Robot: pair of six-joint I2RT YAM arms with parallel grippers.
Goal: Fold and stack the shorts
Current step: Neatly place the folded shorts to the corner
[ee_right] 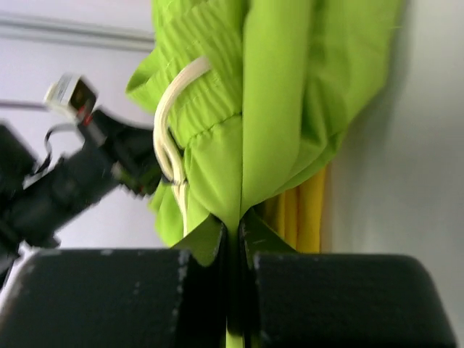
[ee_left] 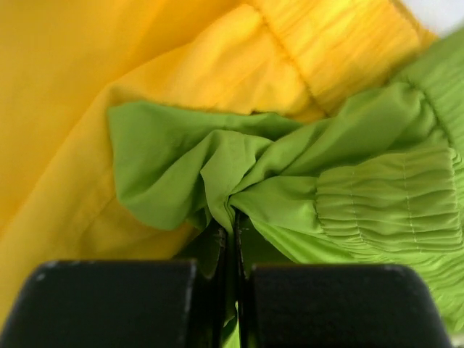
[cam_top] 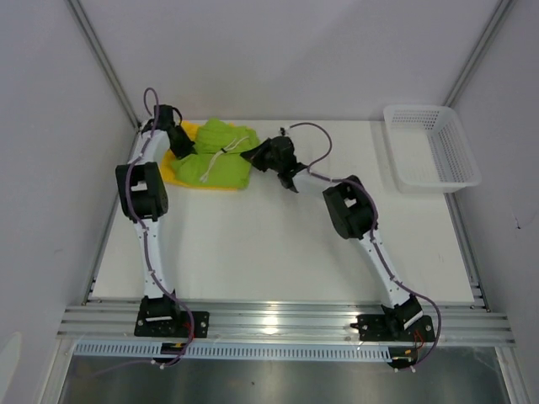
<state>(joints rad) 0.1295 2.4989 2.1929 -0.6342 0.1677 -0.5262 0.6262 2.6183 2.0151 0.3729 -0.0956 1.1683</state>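
Left gripper [ee_left: 233,228] and right gripper [ee_right: 233,226] each pinch the green shorts [cam_top: 217,160]. These lie on yellow shorts [cam_top: 174,172] in the table [cam_top: 278,252]'s far-left corner.

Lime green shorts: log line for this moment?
left fingers: shut on lime green fabric shorts | right fingers: shut on same shorts | bright yellow fabric shorts: underneath green pair

Robot lab (white enclosure [cam_top: 295,50]; aluminium rail [cam_top: 278,321])
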